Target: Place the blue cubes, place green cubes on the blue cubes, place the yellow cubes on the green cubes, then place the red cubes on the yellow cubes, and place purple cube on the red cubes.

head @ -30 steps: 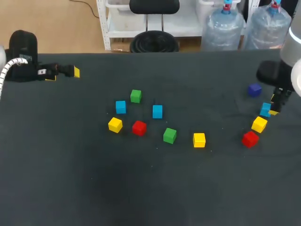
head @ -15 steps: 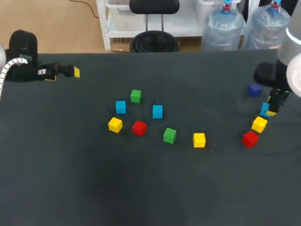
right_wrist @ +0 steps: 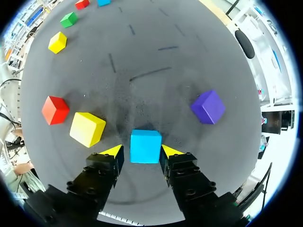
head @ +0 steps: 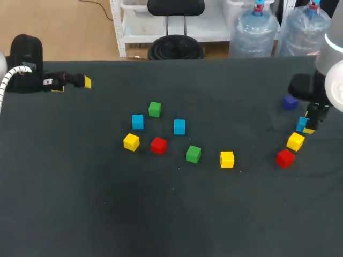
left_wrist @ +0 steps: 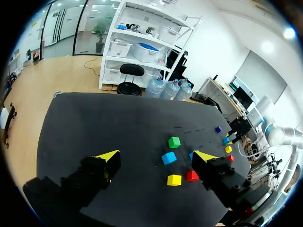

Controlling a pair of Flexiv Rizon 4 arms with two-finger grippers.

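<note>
Where the right gripper (right_wrist: pixel 142 150) sits: low over the far right of the black cloth-covered table (head: pixel 80 187), part open and closing, its yellow tips on either side of a small sky-blue solid cube (right_wrist: pixel 145 146) resting on the cloth.
Gap: a sliver of table shows between one tip and the cube, so nothing is clamped.
Handling: probably light, rigid and smooth-faced; not fragile, but it may twist if pinched off-centre.
Hold: two opposite flat faces, squarely, at mid-height.
Close by: a bright yellow cube (right_wrist: pixel 87 128) just beside one finger, a red cube (right_wrist: pixel 55 109) past it; a purple cube (right_wrist: pixel 208 107) on the other side, apart.
Mid-table: two more blue cubes (head: pixel 138 121) (head: pixel 179 126), two green cubes (head: pixel 155 109) (head: pixel 193 154), two yellow cubes (head: pixel 131 142) (head: pixel 227 159) and a second red cube (head: pixel 158 145), scattered, none stacked.
Far left: the left gripper (head: pixel 75 81), spread wide, empty.
</note>
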